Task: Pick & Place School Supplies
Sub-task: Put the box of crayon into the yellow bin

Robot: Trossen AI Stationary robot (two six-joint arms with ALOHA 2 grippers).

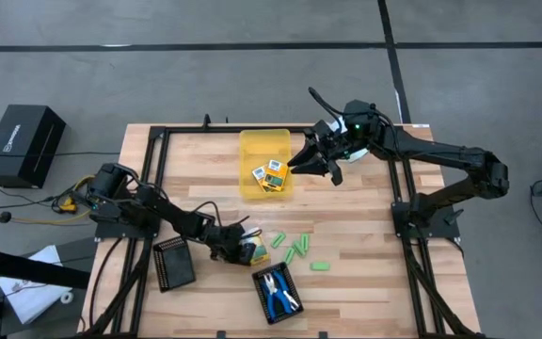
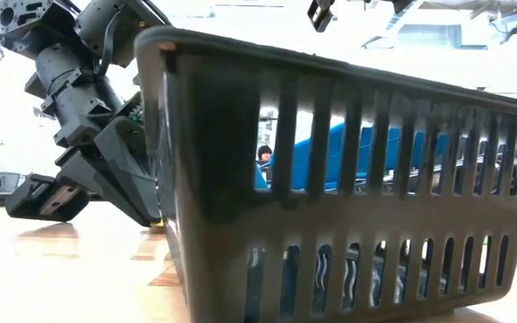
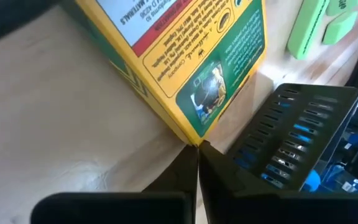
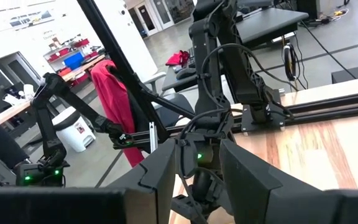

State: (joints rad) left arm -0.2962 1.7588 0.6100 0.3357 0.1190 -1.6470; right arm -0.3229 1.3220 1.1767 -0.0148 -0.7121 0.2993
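Wooden table (image 1: 365, 273): left gripper (image 1: 243, 247) shut against yellow box (image 1: 255, 250); right gripper (image 1: 310, 160) apart.

Wooden table (image 1: 365, 273) — carries a translucent yellow bin (image 1: 248, 151) toward the back, a black tray (image 1: 173, 265) at front left, a second black tray (image 1: 262, 303) at front centre, a yellow-orange box (image 1: 255, 251) and scattered light-green sticks (image 1: 290, 254) — one block (image 1: 320, 266) apart.

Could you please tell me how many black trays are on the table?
2. One black tray lies toward the table's left side. The second tray sits right of it, at the table's bottom edge in the high view, holding blue-handled tools. None seems hidden.
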